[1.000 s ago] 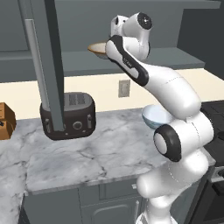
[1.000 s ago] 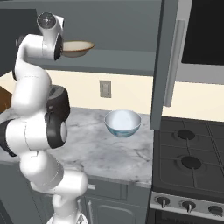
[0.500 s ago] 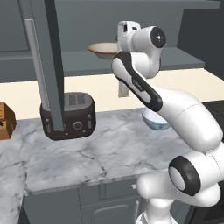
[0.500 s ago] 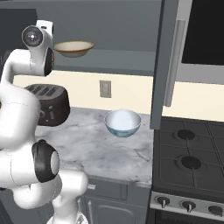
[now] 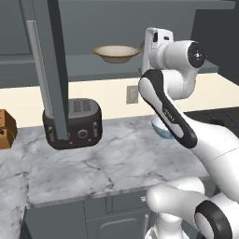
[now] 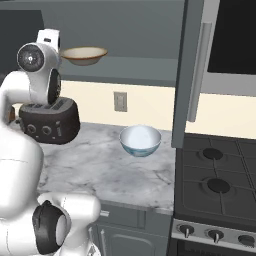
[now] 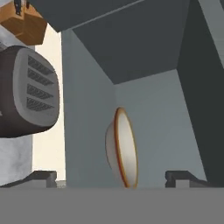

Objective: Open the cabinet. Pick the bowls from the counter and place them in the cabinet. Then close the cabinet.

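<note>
The cabinet [image 5: 52, 70] stands open, both doors swung out toward me. The cream bowl with the tan rim [image 5: 116, 52] [image 6: 83, 55] rests on its grey shelf. My white hand [image 5: 158, 42] hovers just right of that bowl at shelf height. In the hand view my gripper [image 7: 111, 177] is open, fingertips [image 7: 43, 177] wide apart, and the cream bowl [image 7: 122, 148] lies ahead of them, untouched. The white bowl with the blue pattern [image 6: 140, 140] sits on the marble counter [image 6: 100, 165], half hidden by my arm in the left base view [image 5: 158, 128].
A dark toaster [image 5: 72, 123] [image 6: 50, 122] stands at the counter's back left, with a brown box [image 5: 4, 128] further left. The right cabinet door [image 6: 192, 75] hangs over the counter's right end. A black stove [image 6: 220, 175] adjoins the counter.
My hand has drawn back from the shelf, away from the cream bowl, and the arm's elbow has swung lower. The bowl stays on the shelf.
</note>
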